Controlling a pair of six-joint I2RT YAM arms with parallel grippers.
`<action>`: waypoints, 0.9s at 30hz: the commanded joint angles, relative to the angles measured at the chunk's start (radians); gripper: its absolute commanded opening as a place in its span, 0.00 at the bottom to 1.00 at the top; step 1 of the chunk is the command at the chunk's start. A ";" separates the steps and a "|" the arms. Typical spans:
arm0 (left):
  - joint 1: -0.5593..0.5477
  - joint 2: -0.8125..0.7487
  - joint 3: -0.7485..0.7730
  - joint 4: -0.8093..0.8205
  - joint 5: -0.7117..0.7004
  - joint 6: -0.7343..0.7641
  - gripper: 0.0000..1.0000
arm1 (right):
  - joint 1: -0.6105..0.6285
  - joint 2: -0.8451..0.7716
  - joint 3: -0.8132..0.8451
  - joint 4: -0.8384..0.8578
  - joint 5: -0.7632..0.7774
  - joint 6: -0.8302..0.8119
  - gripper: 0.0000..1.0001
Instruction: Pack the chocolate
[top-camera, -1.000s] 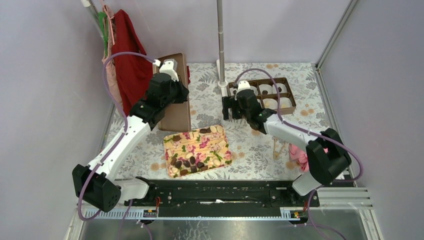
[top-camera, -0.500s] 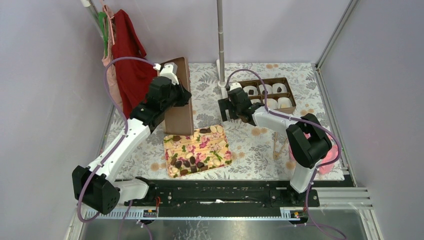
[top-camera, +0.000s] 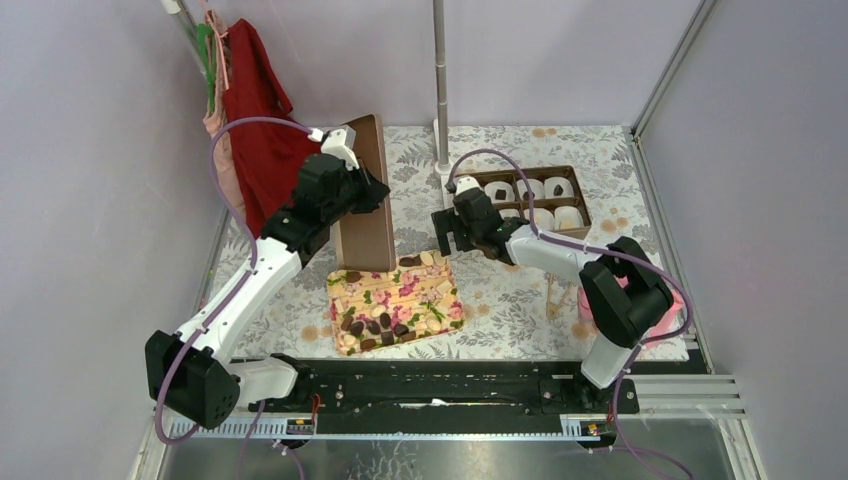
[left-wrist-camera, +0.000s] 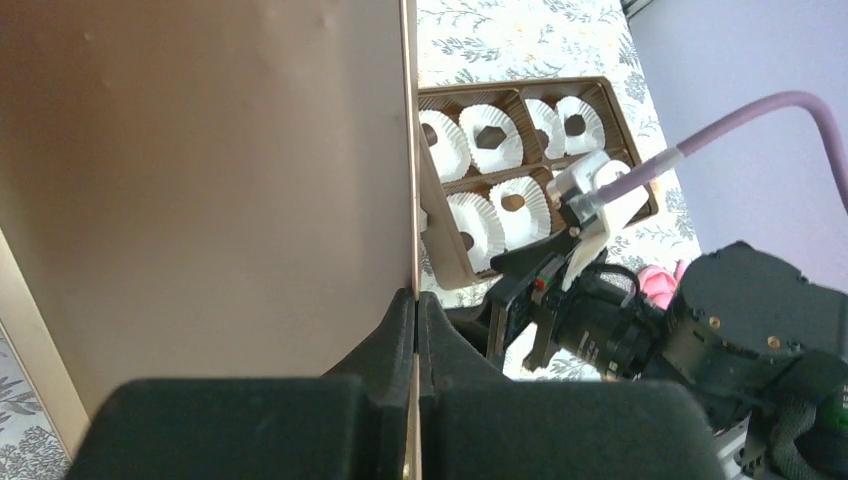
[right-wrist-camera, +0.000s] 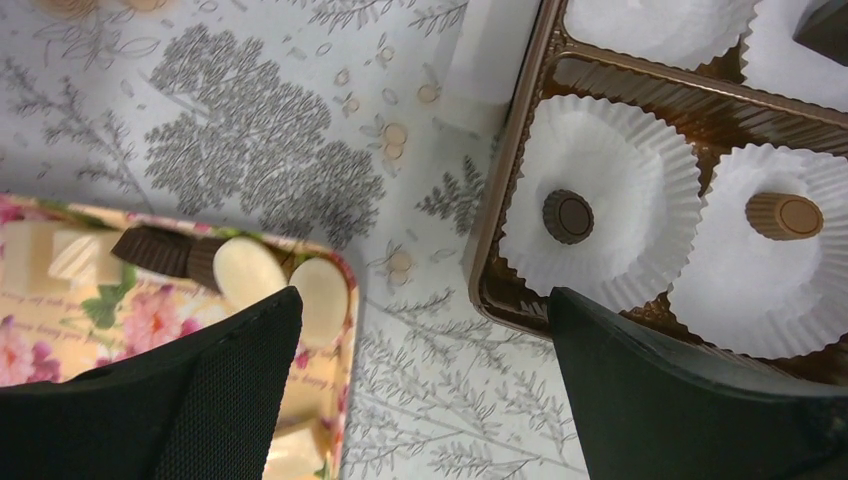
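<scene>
Nearest the arm bases, the top view shows the floral tray (top-camera: 392, 292) flat on the table. Loose chocolate (top-camera: 372, 326) is clustered at its near end, w/ a few more pcs at the far edge. The right wrist view adds detail there: one dark pc beside pale pcs at the tray's far corner.

Further out, the right gripper (top-camera: 447, 232) hangs over the table betw. tray and brown box (top-camera: 583, 200). Its own cam shows the jaws spread wide, nothing held, and one round pc centred in each of two white paper cups (right-wrist-camera: 640, 190).

The left gripper (left-wrist-camera: 414, 300) is clamped on the thin edge of the brown lid (left-wrist-camera: 200, 180), held on edge just beyond the tray. The left wrist view shows this pinch, plus approx. six cups, several w/ dark centres.
</scene>
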 joint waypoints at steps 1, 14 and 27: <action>0.001 -0.036 -0.004 0.132 0.025 -0.022 0.00 | 0.061 -0.071 -0.069 -0.041 -0.058 0.082 1.00; -0.003 -0.041 -0.035 0.200 0.040 -0.103 0.00 | 0.115 -0.333 -0.186 -0.046 -0.044 0.092 1.00; -0.056 -0.065 -0.057 0.288 -0.097 -0.252 0.00 | 0.114 -0.650 -0.245 0.211 -0.176 0.055 1.00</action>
